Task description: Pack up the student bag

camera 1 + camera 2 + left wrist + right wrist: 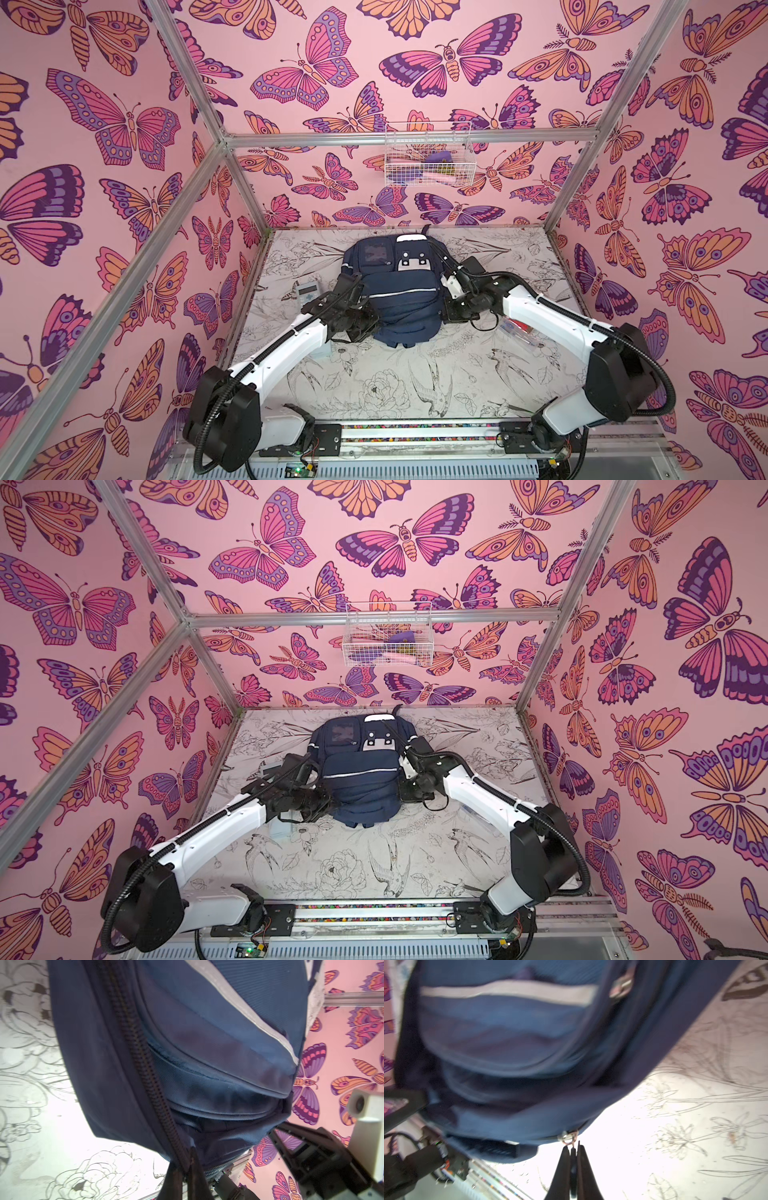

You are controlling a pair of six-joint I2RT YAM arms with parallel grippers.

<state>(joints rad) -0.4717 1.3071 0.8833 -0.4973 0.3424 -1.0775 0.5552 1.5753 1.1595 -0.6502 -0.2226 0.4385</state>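
Observation:
The student bag [397,291] [359,777], navy with white stripes and a white patch, lies flat in the middle of the table in both top views. My left gripper [184,1159] is shut on the student bag [207,1064], pinching the fabric edge beside the long zip [143,1068]. In the top views the left gripper [371,322] [326,802] sits at the bag's lower left side. My right gripper [573,1148] is shut on a dark zip pull [572,1154] hanging from a metal ring [569,1138] on the student bag [508,1032]. In a top view the right gripper [444,308] is at the bag's right side.
A grey calculator [307,291] lies left of the bag, behind my left arm. A clear case [519,332] lies under my right forearm. A white wire basket [428,160] with items hangs on the back wall. Butterfly-patterned walls close in three sides.

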